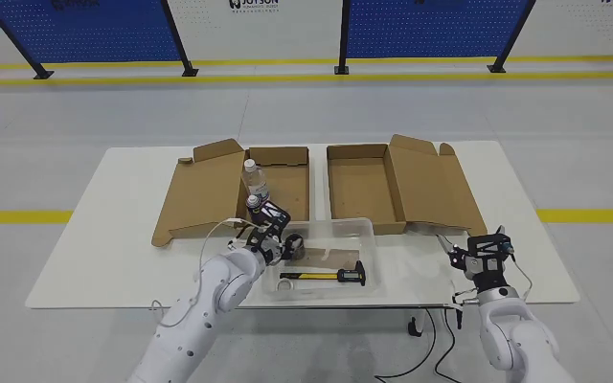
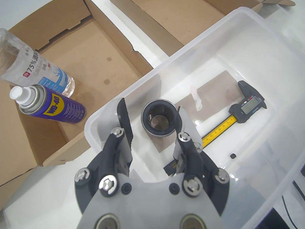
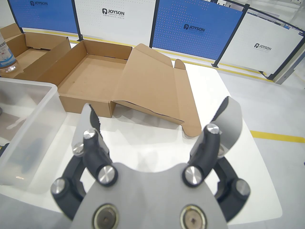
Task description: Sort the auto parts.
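Now we see our left pincer [image 2: 151,107] parted inside the clear bin [image 2: 238,13], jaws flanking the black bearing [image 2: 158,119] that sits near the caliper [image 2: 247,107]. Our right pincer [image 3: 157,103] hangs spread wide over the tabletop [image 3: 147,139] beside the cardboard box [image 3: 100,77].

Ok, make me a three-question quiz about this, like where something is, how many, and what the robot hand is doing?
1. Where is the spray can?
A. in the cardboard box beside the bottle
B. on a shelf
C. on the floor

2. How many cardboard boxes lie on the table?
A. one
B. two
C. five

3. What is the left gripper doing?
A. open around the metal ring
B. shut on a ruler
C. holding the bottle

1 A: it stands by the bottle.
2 B: a second box lies alongside.
3 A: fingers apart, ring between.
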Robot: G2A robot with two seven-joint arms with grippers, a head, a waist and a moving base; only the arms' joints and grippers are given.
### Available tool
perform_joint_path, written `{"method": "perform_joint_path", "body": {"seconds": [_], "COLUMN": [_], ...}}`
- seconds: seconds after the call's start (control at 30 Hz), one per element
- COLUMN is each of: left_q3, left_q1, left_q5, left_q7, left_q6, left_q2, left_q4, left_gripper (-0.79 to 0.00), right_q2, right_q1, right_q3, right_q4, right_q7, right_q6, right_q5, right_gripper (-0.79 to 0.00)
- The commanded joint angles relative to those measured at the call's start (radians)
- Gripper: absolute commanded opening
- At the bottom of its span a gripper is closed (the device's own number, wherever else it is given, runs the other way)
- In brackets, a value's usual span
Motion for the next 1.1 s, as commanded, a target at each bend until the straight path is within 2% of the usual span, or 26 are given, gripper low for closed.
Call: {"method": "perform_joint_path", "body": {"seconds": [0.0,0.13,0.57,0.67,1.07], "left_q3": [0.002,0.009,0.023,0.027,0.031], "left_q1": [-0.002,-0.009,-0.014,-0.012,0.001], "left_q5": [0.003,0.015,0.005,0.005,-0.023], "left_q7": [0.001,0.005,0.001,-0.001,-0.028], "left_q6": [0.008,0.011,-0.013,-0.02,-0.052], "left_q2": [-0.001,-0.003,-0.006,-0.007,-0.006], "left_q4": [0.009,0.027,0.052,0.049,0.023], "left_gripper": [-0.376,-0.403,-0.413,-0.474,-0.511], "right_q2": [0.0,0.0,0.0,0.0,0.0], "right_q1": [0.0,0.0,0.0,0.0,0.0], "right_q3": [0.0,0.0,0.0,0.0,0.0], "right_q4": [0.0,0.0,0.0,0.0,0.0], "right_q7": [0.0,0.0,0.0,0.0,0.0], "right_q6": [0.0,0.0,0.0,0.0,0.0], "right_q5": [0.0,0.0,0.0,0.0,0.0], "right_gripper": [0.0,0.0,0.0,0.0,0.0]}}
